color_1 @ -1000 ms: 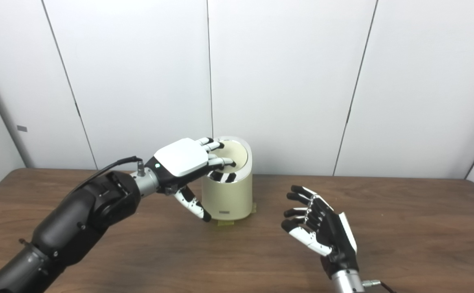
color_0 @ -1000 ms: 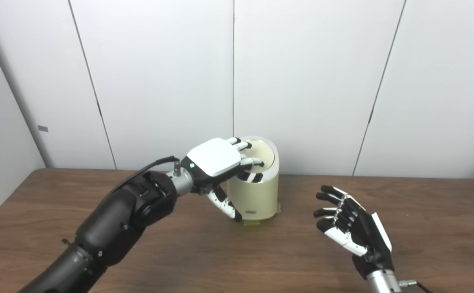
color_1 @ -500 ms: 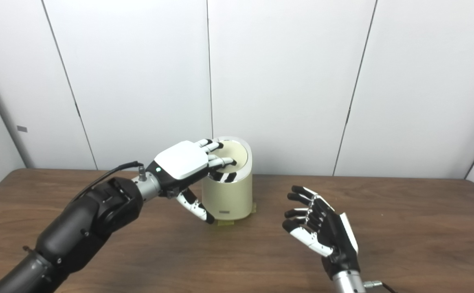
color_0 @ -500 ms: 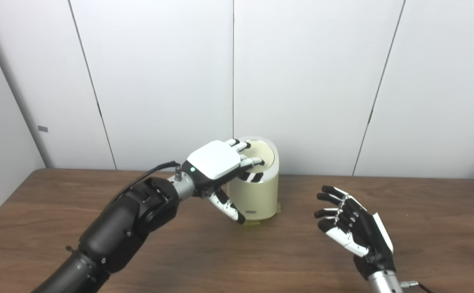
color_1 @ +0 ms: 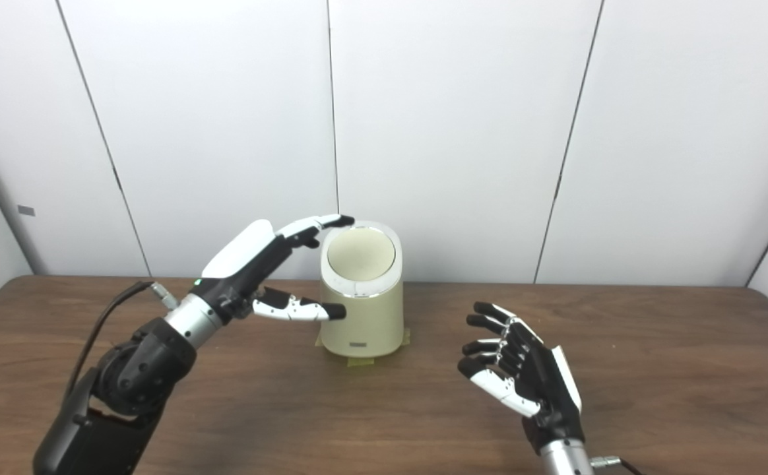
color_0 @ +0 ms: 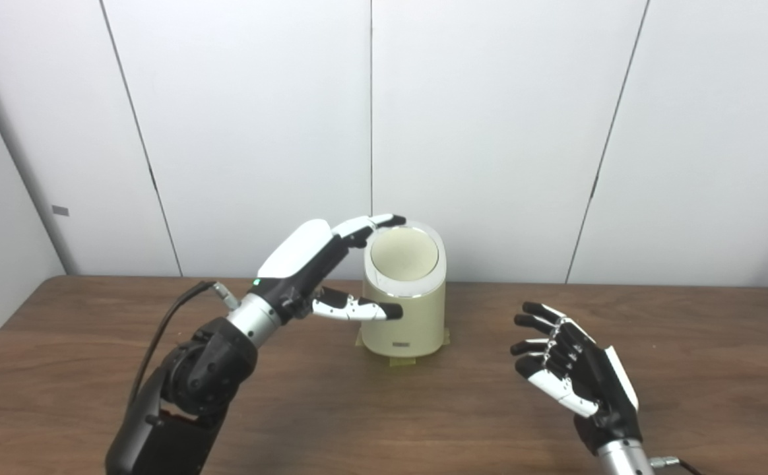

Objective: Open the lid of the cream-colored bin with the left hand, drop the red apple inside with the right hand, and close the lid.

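Note:
The cream-colored bin (color_0: 405,316) stands at the middle of the table, its round lid (color_0: 404,254) still tipped in below the slanted rim. My left hand (color_0: 321,264) hovers just left of the bin, open, fingers stretched toward the lid's upper left rim and thumb level in front of the bin's left side. My right hand (color_0: 572,369) waits to the right near the front edge, open, palm turned toward the bin, holding nothing. No red apple is in view.
The brown wooden table (color_0: 687,343) ends at white wall panels behind the bin. Yellow tape (color_0: 405,360) shows under the bin's base. A cable (color_0: 166,323) runs off my left wrist.
My left hand has lifted off the lid and drawn back to the left, fingers straightening. The lid that was pressed in under it has not yet swung shut. The view has shifted slightly; the right hand is still.

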### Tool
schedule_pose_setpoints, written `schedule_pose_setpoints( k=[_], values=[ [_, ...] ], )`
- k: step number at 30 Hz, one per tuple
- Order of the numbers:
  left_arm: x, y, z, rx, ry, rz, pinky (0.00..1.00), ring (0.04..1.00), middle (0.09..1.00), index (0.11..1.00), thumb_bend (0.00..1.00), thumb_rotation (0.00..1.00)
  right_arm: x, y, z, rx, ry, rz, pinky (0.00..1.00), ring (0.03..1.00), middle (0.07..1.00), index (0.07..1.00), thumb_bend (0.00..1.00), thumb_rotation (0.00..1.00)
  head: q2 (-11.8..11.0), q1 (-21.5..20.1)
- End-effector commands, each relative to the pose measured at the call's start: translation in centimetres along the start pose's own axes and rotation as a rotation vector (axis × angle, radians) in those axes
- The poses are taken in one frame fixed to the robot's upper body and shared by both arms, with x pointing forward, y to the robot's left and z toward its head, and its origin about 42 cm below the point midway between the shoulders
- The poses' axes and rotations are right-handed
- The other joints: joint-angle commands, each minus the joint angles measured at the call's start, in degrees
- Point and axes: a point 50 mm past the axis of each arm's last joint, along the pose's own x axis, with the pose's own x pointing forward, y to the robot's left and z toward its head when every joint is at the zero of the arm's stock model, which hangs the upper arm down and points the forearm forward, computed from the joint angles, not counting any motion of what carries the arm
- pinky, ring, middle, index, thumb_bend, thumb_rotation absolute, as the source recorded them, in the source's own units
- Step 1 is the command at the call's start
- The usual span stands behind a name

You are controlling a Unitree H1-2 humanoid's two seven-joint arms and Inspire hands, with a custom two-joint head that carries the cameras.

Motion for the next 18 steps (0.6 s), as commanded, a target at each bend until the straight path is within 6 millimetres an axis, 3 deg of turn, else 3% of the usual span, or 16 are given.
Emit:
schedule_pose_setpoints(
  k=[1, 5, 9, 11, 18],
  values=[
    [-1.1, 0.5, 0.0, -0.102, 0.001, 0.113, 0.82, 0.93, 0.931, 0.913, 0.71, 0.3, 1.3, -0.2, 1.9, -0.001, -0.088, 0.001, 0.47, 0.574, 0.732, 0.761, 0.76, 0.43, 0.03, 0.05],
    [-4.8, -1.6, -2.2, -0.311, 0.088, 0.232, 0.73, 0.853, 0.89, 0.877, 0.68, 0.29, 1.2, -0.4, 1.8, 0.0, -0.092, 0.004, 0.47, 0.576, 0.731, 0.76, 0.77, 0.44, 0.07, -0.03],
    [-8.3, -4.4, -4.2, -0.496, 0.174, 0.306, 0.7, 0.792, 0.841, 0.859, 0.7, 0.34, 1.1, -0.6, 1.8, -0.009, -0.091, 0.004, 0.46, 0.584, 0.731, 0.759, 0.78, 0.44, 0.06, -0.08],
    [-9.8, -5.8, -4.8, -0.536, 0.201, 0.342, 0.62, 0.756, 0.812, 0.851, 0.67, 0.34, 0.9, -0.6, 1.8, -0.003, -0.087, 0.004, 0.47, 0.596, 0.735, 0.761, 0.8, 0.44, 0.1, -0.07],
    [-11.7, -8.5, -5.3, -0.62, 0.256, 0.402, 0.58, 0.738, 0.776, 0.793, 0.62, 0.26, 0.4, -0.7, 1.7, -0.012, -0.075, 0.01, 0.47, 0.624, 0.745, 0.759, 0.83, 0.44, -0.14, 0.19]
  ],
)
